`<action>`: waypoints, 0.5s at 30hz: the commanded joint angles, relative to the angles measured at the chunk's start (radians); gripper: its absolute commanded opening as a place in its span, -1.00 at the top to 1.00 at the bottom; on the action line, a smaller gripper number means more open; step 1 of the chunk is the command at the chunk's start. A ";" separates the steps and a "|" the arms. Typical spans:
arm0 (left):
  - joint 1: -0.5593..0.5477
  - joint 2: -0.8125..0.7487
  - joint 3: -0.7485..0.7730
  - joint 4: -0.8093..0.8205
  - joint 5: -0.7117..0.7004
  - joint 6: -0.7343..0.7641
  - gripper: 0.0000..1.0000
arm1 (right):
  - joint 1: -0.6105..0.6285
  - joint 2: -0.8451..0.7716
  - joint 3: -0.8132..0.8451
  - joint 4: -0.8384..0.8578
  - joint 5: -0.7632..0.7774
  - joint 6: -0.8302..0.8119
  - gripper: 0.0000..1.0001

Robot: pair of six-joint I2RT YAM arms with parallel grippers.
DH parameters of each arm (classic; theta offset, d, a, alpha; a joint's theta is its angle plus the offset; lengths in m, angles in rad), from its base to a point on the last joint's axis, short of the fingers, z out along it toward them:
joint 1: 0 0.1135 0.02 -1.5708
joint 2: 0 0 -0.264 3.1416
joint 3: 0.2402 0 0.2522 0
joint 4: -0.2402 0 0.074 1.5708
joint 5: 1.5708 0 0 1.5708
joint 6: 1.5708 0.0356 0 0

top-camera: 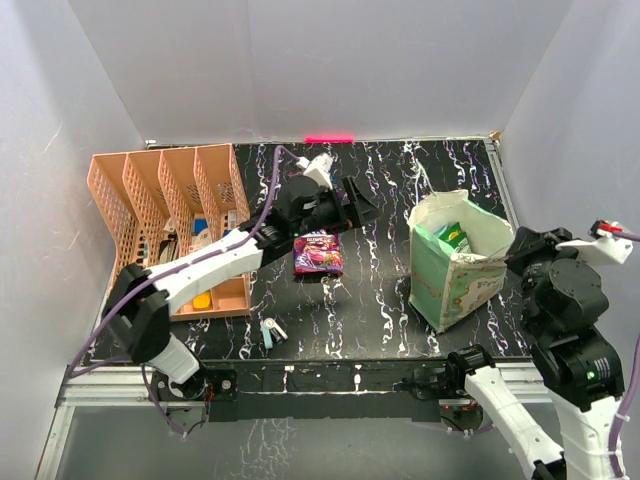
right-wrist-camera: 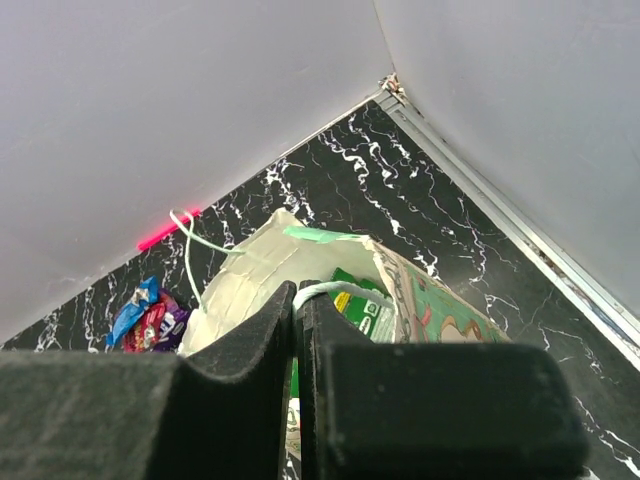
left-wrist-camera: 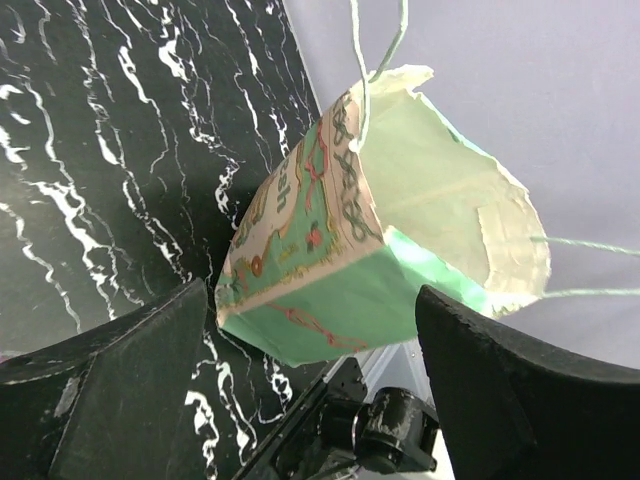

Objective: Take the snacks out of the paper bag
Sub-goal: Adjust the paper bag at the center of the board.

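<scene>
At the far left we see an orange slotted tray (top-camera: 110, 200) with small items in its slots, standing on a black table (top-camera: 380, 310) veined with white. Near the front edge, just right of the tray, lies a small pale blue and white item (top-camera: 270, 332); we cannot tell what it is.

The left arm (top-camera: 210, 262) reaches from its base across the tray's front corner toward the middle of the table. The left gripper (top-camera: 355, 205) hangs there with its fingers (left-wrist-camera: 120, 380) spread wide and nothing between them. In its wrist view the gap frames only the bag (left-wrist-camera: 330, 290) further off.

Just beside that gripper, on its near side, a purple packet (top-camera: 318, 252) lies flat on the table. It is outside the bag and free of both grippers.

Further right the bag (top-camera: 460, 285) stands upright with its mouth open, well apart from the purple packet. A green packet (top-camera: 455, 237) sits inside it, its top showing below the rim. We cannot tell whether more packets lie beneath it.

At the bag's right edge is the right gripper (top-camera: 522, 250). In its wrist view its fingers (right-wrist-camera: 240, 350) are pressed together, and a loop of the bag's white string handle comes out from between their tips. The green packet (right-wrist-camera: 365, 310) shows just beyond them.
</scene>
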 commanded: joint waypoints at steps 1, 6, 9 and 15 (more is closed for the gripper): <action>-0.015 0.101 0.085 0.181 0.076 -0.039 -0.65 | 0.005 -0.074 0.028 0.024 0.027 0.022 0.85; -0.045 0.231 0.201 0.281 0.135 0.033 -0.62 | 0.004 -0.132 0.011 -0.007 -0.040 0.061 0.85; -0.059 0.279 0.249 0.262 0.093 0.070 -0.57 | 0.005 -0.145 0.008 -0.015 -0.058 0.071 0.86; -0.073 0.417 0.364 0.290 0.103 0.025 -0.45 | 0.005 -0.157 0.015 -0.031 -0.073 0.078 0.85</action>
